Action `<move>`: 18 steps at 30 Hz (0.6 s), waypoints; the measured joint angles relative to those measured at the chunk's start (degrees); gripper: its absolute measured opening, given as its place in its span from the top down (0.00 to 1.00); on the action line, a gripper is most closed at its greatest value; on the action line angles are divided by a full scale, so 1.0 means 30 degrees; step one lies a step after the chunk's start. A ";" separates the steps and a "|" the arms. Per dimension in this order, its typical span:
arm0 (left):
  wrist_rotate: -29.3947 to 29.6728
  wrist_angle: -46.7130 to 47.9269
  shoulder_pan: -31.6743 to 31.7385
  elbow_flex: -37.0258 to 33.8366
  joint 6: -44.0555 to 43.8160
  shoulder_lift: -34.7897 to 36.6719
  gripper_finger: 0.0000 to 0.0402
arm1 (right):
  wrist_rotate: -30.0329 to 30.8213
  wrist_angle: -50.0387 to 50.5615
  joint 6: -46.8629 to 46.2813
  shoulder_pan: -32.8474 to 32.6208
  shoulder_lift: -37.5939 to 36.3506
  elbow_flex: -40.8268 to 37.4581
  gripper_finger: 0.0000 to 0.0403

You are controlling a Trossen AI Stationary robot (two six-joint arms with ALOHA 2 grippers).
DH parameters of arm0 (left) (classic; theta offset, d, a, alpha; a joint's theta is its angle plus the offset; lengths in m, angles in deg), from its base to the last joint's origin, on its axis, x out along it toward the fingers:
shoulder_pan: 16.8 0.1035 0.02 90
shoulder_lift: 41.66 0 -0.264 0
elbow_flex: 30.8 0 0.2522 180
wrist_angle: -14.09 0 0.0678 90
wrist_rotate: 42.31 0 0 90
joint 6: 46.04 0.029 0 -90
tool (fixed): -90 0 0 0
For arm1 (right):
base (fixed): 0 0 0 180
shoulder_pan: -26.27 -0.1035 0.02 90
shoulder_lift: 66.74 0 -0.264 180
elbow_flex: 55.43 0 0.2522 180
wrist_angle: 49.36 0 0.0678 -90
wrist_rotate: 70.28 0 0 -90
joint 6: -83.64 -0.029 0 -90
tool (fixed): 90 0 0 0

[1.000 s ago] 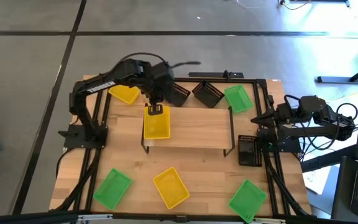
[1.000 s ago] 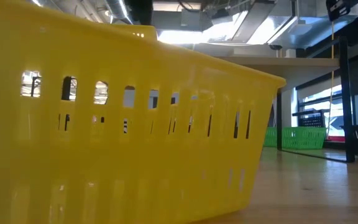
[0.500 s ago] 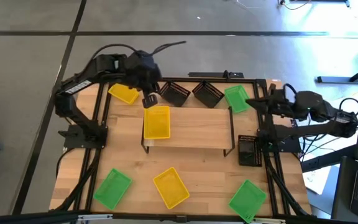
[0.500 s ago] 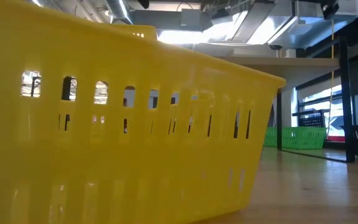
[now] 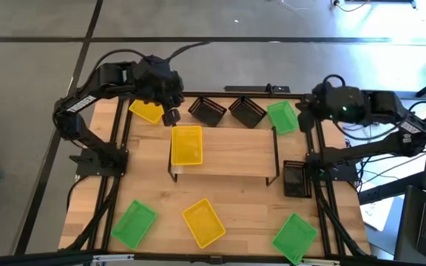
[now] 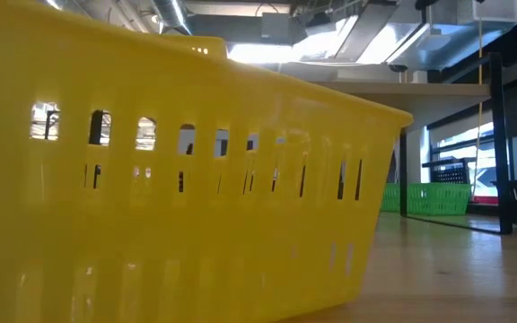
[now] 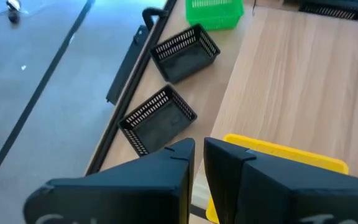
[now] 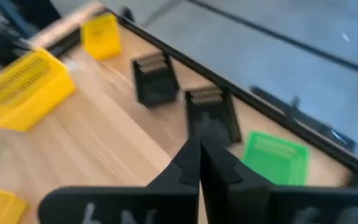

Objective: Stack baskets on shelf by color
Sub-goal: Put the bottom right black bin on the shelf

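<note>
Both of my arms have risen since a second ago: my left gripper (image 5: 171, 116) has pulled back from the yellow basket on the shelf (image 5: 186, 145) toward the far-left corner, and my right gripper (image 5: 299, 108) has swung up from the right rail to hang beside the far green basket (image 5: 282, 117).

Nearest me on the table (image 5: 242, 210) lie three baskets in a row: a green one at near left (image 5: 134, 224), a yellow one in the middle (image 5: 203, 222) and a green one at near right (image 5: 294, 236). All three look empty. Farther right, a black basket (image 5: 294, 179) sits by the right rail, just off the shelf's end.

On the shelf (image 5: 235, 155) only one basket stands, yellow, at its left end, with nothing in it. My left gripper hovers just beyond its far edge, fingers (image 7: 179, 163) a narrow slit apart and holding nothing.

Beyond the shelf, from left to right, are a yellow basket (image 5: 147, 111), two black baskets (image 5: 207, 111) (image 5: 247, 111) and the green one. My right gripper's fingers are pressed together, empty.

I count three yellow, three green and three black, nine in all.
</note>
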 joint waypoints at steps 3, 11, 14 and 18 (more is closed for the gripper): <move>0.0007 -0.0006 0.0000 0.0000 0.0332 -0.0040 0.93 | -0.1885 0.1343 -0.0212 0.1492 0.1174 0.1157 1.00; 0.0006 0.0133 0.0000 -0.0014 0.0743 -0.0050 0.93 | -0.9294 0.5054 0.3906 0.4002 0.2673 0.0886 1.00; 0.0000 0.0145 0.0000 -0.0014 0.1144 -0.0050 0.93 | -1.2359 0.4765 0.6271 0.3994 0.2616 0.0071 1.00; 0.0000 0.0146 0.0000 -0.0014 0.1152 -0.0050 0.93 | -1.3337 0.5063 0.8151 0.3761 0.2416 -0.1462 1.00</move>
